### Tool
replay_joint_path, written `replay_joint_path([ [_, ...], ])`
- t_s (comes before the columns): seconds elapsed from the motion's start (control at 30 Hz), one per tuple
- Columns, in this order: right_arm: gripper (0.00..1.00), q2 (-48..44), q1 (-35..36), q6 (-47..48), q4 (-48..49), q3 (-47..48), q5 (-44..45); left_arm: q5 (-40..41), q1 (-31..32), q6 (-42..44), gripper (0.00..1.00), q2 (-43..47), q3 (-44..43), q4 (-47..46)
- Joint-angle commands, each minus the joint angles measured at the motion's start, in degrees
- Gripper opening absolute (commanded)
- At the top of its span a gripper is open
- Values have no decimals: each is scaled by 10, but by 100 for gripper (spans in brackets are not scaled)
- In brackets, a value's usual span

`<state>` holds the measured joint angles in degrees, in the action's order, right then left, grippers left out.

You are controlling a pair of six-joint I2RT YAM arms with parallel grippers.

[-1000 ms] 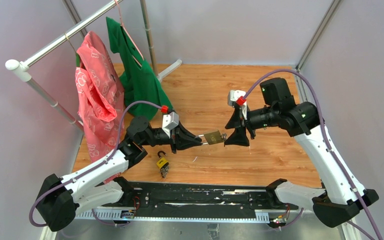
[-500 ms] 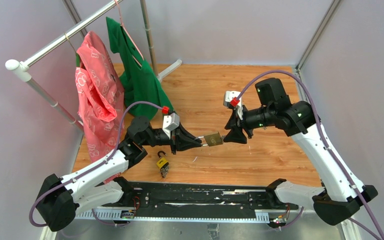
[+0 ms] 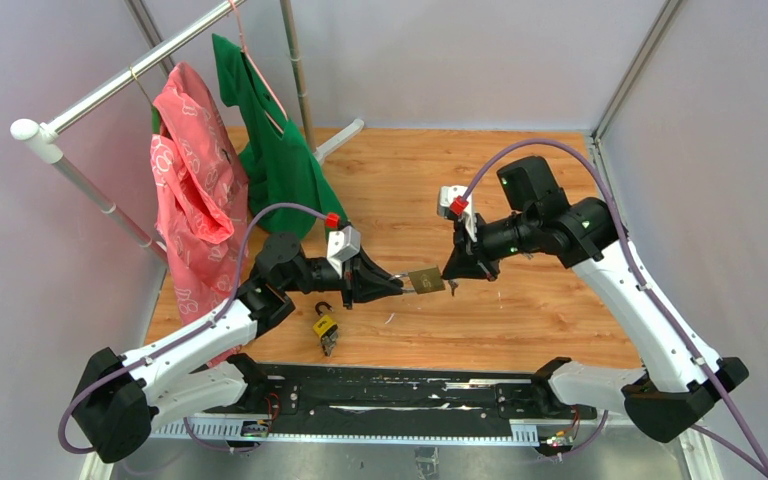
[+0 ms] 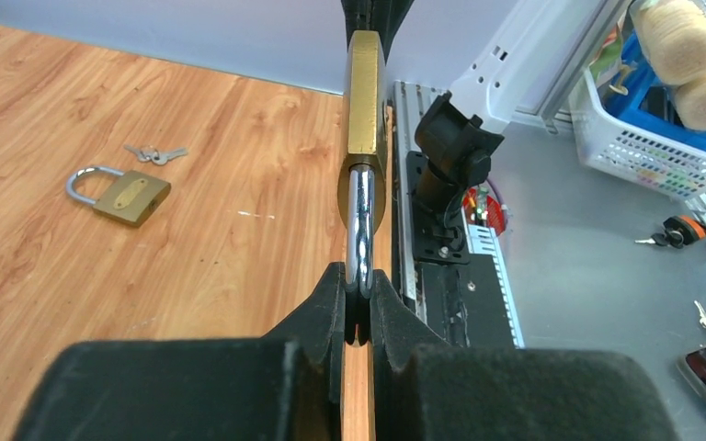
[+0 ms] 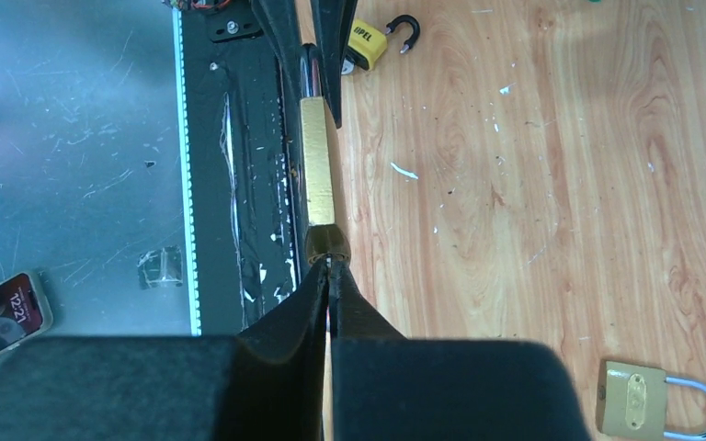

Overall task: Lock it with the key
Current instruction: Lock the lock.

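A brass padlock (image 3: 426, 279) hangs in the air between both arms, above the wooden table. My left gripper (image 3: 397, 284) is shut on its silver shackle (image 4: 359, 220), and the brass body (image 4: 366, 92) points away from it. From the opposite side, my right gripper (image 3: 450, 282) is shut on the key (image 5: 329, 263), which sticks out of the padlock's bottom end (image 5: 326, 243). Only a thin sliver of the key shows between the right fingertips (image 5: 317, 285). In the right wrist view the padlock (image 5: 316, 179) appears edge-on.
A yellow padlock with a black shackle (image 3: 325, 325) lies near the table's front edge. Another brass padlock (image 4: 119, 193) and loose keys (image 4: 156, 153) lie on the wood. A rack with pink (image 3: 195, 190) and green (image 3: 275, 140) garments stands at the back left.
My right gripper has gone from open to shut on the key. The left arm and the padlock have stayed put.
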<state>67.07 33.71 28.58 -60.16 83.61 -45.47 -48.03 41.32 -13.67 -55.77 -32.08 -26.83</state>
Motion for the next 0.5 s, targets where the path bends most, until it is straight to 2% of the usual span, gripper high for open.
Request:
replay_joint_path([
  [0.0, 0, 0, 7, 15, -44, 16, 12, -7, 3, 18, 0, 16, -25, -39],
  [0.1, 0, -26, 5, -6, -20, 3, 93, 9, -4, 78, 0, 25, -31, 52],
  [0.17, 0, -43, -5, -14, -17, -4, 123, 18, -31, 116, 0, 32, -30, 106],
  [0.27, 0, -66, -25, -31, -17, -15, 149, 20, -76, 122, 0, 46, -29, 146],
  [0.37, 0, -84, -45, -46, -2, -30, 188, 25, -90, 163, 0, 69, -29, 191],
  [0.43, 0, -87, -64, -78, 38, -49, 211, 42, -90, 183, 0, 80, -25, 219],
  [0.47, 0, -88, -72, -127, 86, -79, 249, 69, -90, 174, 0, 85, -20, 223],
])
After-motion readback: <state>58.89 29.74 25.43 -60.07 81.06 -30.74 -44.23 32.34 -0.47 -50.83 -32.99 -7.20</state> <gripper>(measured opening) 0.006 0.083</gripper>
